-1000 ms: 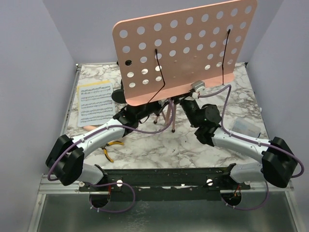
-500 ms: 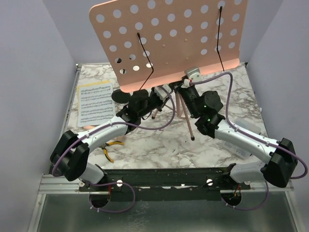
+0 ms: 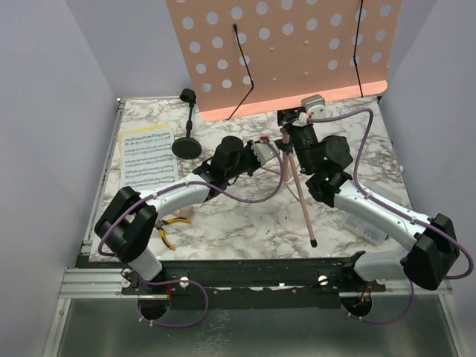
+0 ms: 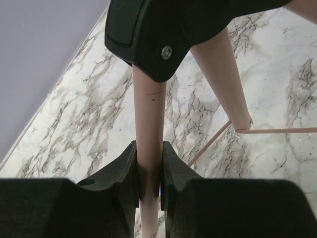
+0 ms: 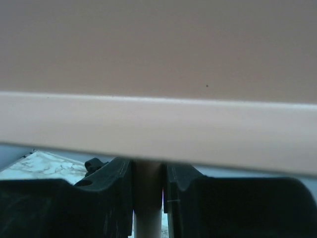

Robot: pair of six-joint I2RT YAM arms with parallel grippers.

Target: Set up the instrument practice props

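The pink perforated music-stand desk (image 3: 282,52) stands raised at the back, facing the camera. Below it the pink tripod pole (image 4: 148,124) runs down from a black hub (image 4: 158,34), with one leg (image 3: 301,197) slanting to the table near the front. My left gripper (image 3: 262,152) (image 4: 148,166) is shut on a tripod leg below the hub. My right gripper (image 3: 295,128) (image 5: 147,186) is shut on the pole (image 5: 147,208) just under the desk's lip (image 5: 158,124). The sheet-music pages (image 3: 147,156) lie at the left. The small black mic stand (image 3: 187,143) stands upright beside them.
Yellow-handled pliers (image 3: 168,225) lie near the front left, with a small beige object (image 3: 184,213) beside them. A clear plastic box (image 3: 374,231) sits partly under my right forearm. Walls close in the marble table (image 3: 245,223) at the left, right and back.
My right arm has swung the music stand upward: the desk has risen and shifted right, a tripod leg now reaches toward the front, and the mic stand has come into view.
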